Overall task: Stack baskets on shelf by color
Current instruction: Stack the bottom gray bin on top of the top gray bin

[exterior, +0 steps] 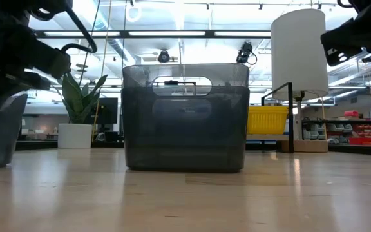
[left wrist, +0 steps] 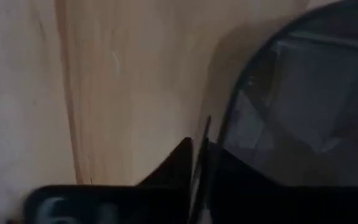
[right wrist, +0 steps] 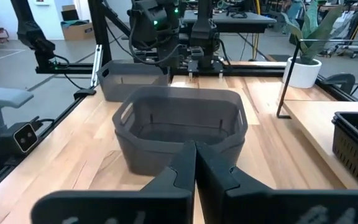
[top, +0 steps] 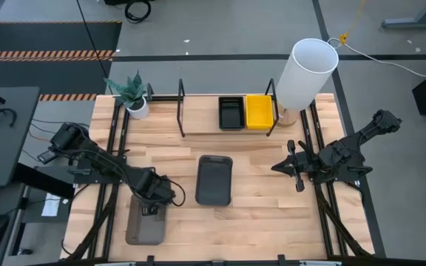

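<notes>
Leaving both grey baskets (top: 214, 179) off the shelf (top: 198, 127) beside black (top: 231, 113) and yellow (top: 259, 111), left gripper (top: 151, 211) pinching one's rim, right gripper (top: 297, 169) fingers together, idle.

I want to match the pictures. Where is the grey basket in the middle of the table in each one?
High view: grey basket, table centre.
Low view: centre, close up.
Left wrist view: not identifiable.
Right wrist view: centre, just past the fingers.
Shared landmark: potted plant.
</notes>
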Available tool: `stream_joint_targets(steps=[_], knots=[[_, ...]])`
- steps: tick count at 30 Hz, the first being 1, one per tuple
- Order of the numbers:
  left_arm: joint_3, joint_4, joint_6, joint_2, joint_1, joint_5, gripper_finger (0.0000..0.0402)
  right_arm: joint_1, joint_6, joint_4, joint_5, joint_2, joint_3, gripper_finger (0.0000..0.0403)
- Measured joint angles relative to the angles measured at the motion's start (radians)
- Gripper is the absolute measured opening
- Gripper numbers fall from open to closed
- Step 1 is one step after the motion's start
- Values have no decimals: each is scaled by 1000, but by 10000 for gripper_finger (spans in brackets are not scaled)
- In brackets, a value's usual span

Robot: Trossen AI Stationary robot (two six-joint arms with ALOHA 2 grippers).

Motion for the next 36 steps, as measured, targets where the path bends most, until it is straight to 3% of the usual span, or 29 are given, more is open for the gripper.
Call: stream_joint_targets(steps=[2, 9, 14, 24, 31, 36], knots=[[0, 4, 10, -1, 17, 10, 12, 0, -3, 2, 2, 0, 0, 19], [42, -1, 53, -6, 95, 24, 7, 0, -12, 4, 2, 0, 0, 22], [178, -32, 118, -13, 137, -8, 7, 0, -14, 9, 1, 0, 0, 22], [484, -262, 313, -14, 214, -13, 4, 0, -14, 10, 1, 0, 0, 22], [603, -149, 473, -14, 267, -221, 7, 0, -14, 10, 1, 0, 0, 22], [607, 58, 581, -14, 337, -245, 7, 0, -14, 10, 1, 0, 0, 22]])
